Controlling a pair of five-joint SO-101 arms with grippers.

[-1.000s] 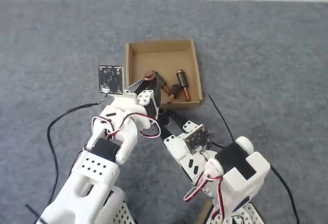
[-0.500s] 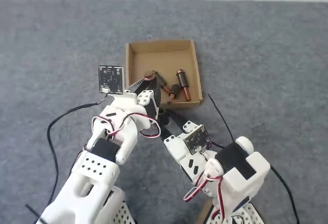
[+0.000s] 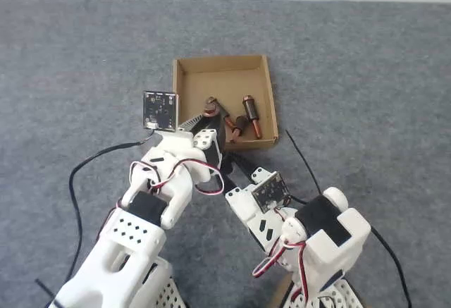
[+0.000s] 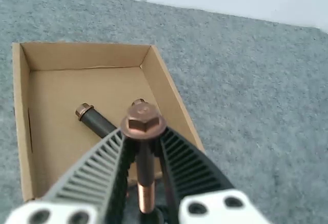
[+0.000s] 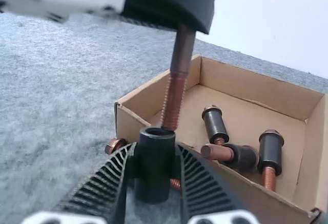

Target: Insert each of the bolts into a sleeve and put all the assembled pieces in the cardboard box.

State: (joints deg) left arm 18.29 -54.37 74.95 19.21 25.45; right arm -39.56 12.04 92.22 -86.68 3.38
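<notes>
My left gripper (image 4: 145,141) is shut on a copper bolt (image 4: 145,120), head up and shaft pointing down. In the right wrist view that bolt (image 5: 173,93) hangs from the left gripper (image 5: 171,1) with its threaded tip at the mouth of a black sleeve (image 5: 154,165). My right gripper (image 5: 154,157) is shut on this upright sleeve. From above, both grippers meet at the near edge of the cardboard box (image 3: 222,61), the left gripper (image 3: 210,114) over the right gripper (image 3: 231,161). Three assembled pieces (image 3: 250,116) lie in the box.
A loose copper bolt (image 5: 114,145) lies on the grey mat just outside the box's near wall, under my right gripper. Black cables (image 3: 95,160) trail over the mat beside both arms. Open mat lies left and right of the box.
The left arm has shifted slightly to the right and toward the box, carrying the bolt with it. The right arm has stayed put.
</notes>
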